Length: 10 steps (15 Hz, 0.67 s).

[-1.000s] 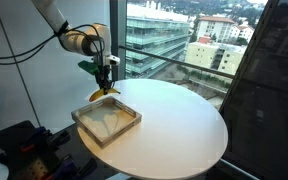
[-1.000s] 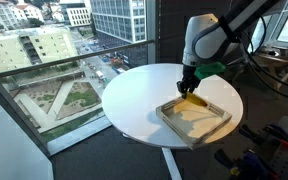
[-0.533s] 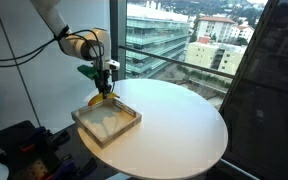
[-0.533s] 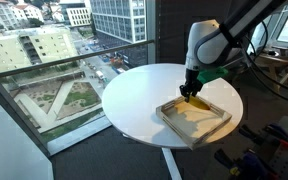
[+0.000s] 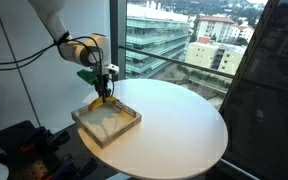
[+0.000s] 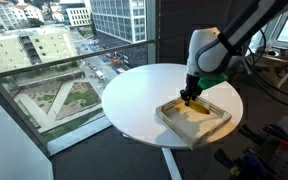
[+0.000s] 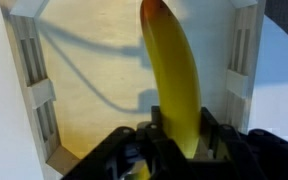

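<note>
- Round white table point(image 5: 179, 125) by the window, easily the biggest thing here.
- Shallow wooden tray point(image 5: 84, 126) sits on the table, on the side where the arm is. In the wrist view its slotted walls point(image 7: 34, 90) run down both sides.
- Gripper point(image 5: 104, 95) points straight down over about the middle of the tray, fingers clamped tight on the banana.
- Banana point(image 7: 174, 70) is pinched near its middle and hangs over the tray floor, about in the middle. Honestly can't tell if its tip touches the wood.
</note>
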Motion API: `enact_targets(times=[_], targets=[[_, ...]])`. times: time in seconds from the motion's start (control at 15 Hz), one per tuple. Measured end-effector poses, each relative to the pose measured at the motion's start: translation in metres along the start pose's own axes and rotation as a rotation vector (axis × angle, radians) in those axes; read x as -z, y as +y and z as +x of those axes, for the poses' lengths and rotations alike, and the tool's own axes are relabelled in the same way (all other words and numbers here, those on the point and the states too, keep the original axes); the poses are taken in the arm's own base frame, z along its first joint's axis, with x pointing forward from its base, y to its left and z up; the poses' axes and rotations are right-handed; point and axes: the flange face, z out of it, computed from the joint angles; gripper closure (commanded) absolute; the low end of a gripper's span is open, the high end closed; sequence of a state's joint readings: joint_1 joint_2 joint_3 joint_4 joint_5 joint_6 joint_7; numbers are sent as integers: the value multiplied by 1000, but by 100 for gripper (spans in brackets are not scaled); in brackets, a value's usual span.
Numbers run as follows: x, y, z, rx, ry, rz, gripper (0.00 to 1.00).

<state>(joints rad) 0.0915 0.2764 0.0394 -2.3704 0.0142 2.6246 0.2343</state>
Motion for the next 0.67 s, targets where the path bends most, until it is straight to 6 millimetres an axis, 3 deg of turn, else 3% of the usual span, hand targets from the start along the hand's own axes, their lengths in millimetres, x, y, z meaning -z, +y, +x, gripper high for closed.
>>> enact_targets(times=[0.53, 0.6, 0.67], targets=[[-25, 4, -3, -4, -14, -4, 84], [-27, 5, -3, -4, -16, -4, 59], [-28, 5, -3, -4, -17, -5, 59]])
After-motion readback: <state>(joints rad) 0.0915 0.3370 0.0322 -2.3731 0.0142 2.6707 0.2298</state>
